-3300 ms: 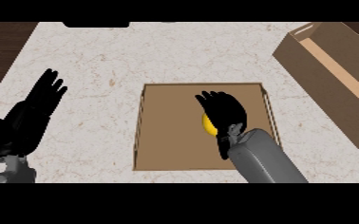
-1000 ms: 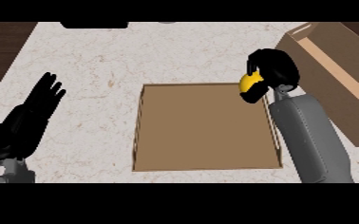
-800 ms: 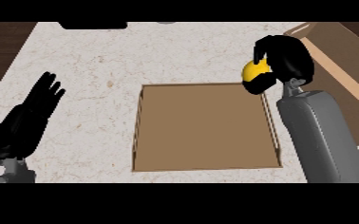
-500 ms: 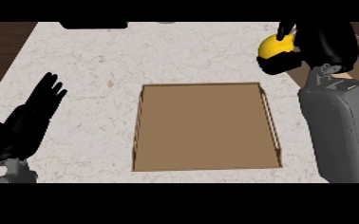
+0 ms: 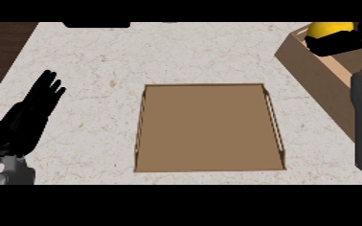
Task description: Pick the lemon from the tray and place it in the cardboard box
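The yellow lemon (image 5: pixel 329 29) is up at the top right corner, held over the open cardboard box (image 5: pixel 311 64). My right hand (image 5: pixel 338 44) is curled round it from below and hides its lower half. The brown tray (image 5: pixel 208 127) lies in the middle of the counter with nothing in it. My left hand (image 5: pixel 35 112) rests open at the left edge, fingers pointing up and slightly right.
The counter top is pale speckled stone. A dark strip of wood (image 5: pixel 13 40) runs along its far left edge, and a dark object (image 5: pixel 96 24) sits at the back edge. The box's near wall (image 5: pixel 318 81) stands right of the tray.
My right hand took the lemon off the tray, lifted it and carried it right and away, from beside the tray to over the box. The left hand stayed put.
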You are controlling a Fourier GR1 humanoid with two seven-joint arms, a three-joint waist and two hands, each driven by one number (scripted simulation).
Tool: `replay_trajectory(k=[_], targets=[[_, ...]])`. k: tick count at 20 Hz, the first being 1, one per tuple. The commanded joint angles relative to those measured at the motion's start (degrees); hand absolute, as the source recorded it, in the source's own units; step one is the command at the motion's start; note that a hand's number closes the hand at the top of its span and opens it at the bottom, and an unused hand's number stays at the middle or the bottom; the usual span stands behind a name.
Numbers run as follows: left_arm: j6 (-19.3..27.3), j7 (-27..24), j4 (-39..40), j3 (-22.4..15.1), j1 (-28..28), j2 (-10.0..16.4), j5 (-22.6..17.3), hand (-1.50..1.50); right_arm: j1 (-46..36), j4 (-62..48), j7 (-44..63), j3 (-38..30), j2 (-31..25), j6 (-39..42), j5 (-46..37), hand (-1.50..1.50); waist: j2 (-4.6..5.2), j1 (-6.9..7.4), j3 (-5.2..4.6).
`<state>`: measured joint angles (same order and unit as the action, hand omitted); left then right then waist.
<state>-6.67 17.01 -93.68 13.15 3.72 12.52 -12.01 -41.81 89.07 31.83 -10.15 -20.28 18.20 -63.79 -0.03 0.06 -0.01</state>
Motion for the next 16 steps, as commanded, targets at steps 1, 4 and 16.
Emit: replay_trajectory(k=[1,4,16], targets=[[1.0,0.3,-0.9,-1.4,-0.3,-1.0,1.7,0.00,1.9,-5.0,-6.0,-3.6,-5.6,-2.1,1.1,1.50,0.08,0.14,0.02],[0.2,0.9,-3.2,0.0,-2.6,-1.0,-0.6,0.00,1.2,-11.7,-10.1,-4.8,-7.9,-5.1,1.3,1.50,0.11,0.51,0.03],[-1.2,0.7,-2.1,-0.3,-1.2,-1.0,-0.6,0.00,-2.4,-35.2,-23.6,-9.0,-11.7,-18.2,4.2,1.50,0.24,0.83,0.04]])
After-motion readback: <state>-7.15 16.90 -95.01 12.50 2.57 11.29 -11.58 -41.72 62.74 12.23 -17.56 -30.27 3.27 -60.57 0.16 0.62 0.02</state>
